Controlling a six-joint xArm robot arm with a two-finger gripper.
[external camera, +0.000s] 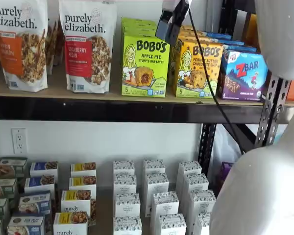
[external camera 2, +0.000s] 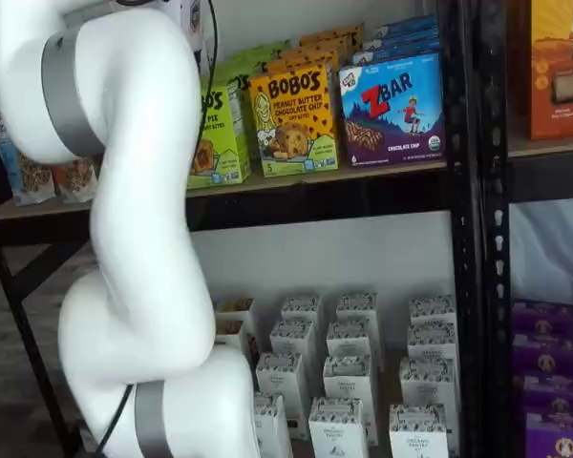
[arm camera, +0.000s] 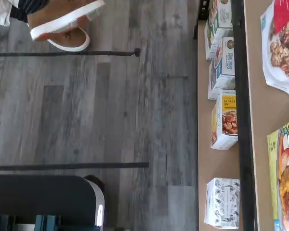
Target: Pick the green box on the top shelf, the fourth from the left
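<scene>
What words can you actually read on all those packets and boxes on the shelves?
"purely elizabeth." on both granola bags.
"BOBO'S APPLE PIE" on the green box.
"BOBO'S PEANUT BUTTER CHOCOLATE CHIP" on the yellow-orange box.
"ZBAR", "CHOCOLATE CHIP" on the blue box.
"ORGANIC" on a white patterned carton.
Flavour names on the bags are only partly legible; "purely" shows on some lower-shelf small boxes, but most of their other text is too small to read.

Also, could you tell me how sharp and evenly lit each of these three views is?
The wrist view is turned on its side and soft, the green box blurred at its edge. In a shelf view the green box is crisp and evenly lit, while the near arm is overexposed and unfocused. In a shelf view the arm hides much of the green box.
</scene>
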